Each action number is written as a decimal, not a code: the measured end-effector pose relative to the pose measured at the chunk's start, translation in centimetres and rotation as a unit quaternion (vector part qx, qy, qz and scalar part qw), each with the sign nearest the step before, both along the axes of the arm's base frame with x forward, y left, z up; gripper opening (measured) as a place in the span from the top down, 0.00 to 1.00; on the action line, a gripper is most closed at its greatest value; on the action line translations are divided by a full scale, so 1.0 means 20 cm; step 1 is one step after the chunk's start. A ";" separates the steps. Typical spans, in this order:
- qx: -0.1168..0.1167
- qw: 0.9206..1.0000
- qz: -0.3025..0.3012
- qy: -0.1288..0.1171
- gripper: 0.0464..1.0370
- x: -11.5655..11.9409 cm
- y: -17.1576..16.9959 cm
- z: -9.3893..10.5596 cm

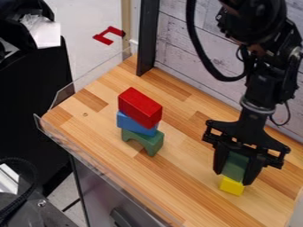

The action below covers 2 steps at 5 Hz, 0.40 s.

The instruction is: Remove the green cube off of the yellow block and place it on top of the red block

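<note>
Gripping the green cube (235, 165): there was the gripper (233, 177), fingers down either side, cube held between them!
Yellow block (231, 186): right beneath the cube, down on the bench (98, 133); whether the two touched, the angle didn't quite settle.
Cube's lift-off: that looked like the step in hand, with the placing all to come.
Red block (140, 107): well apart from the cube, crowning a blue block (135, 124) and a green arch (155, 143).
Route to the red top: a straight rise, a high carry across, then a gentle, centred lowering was called for.
</note>
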<state>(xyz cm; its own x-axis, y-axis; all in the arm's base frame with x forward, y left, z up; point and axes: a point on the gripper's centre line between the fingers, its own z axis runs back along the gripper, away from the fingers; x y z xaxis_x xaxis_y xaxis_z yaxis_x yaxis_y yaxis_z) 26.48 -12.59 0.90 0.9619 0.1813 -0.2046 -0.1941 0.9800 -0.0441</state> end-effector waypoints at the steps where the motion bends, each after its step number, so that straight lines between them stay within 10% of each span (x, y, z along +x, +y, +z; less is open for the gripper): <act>1: 0.010 1.000 0.010 -0.019 0.49 -0.01 0.03 0.08; 2: 0.003 0.996 0.025 -0.080 0.49 -0.01 0.11 0.31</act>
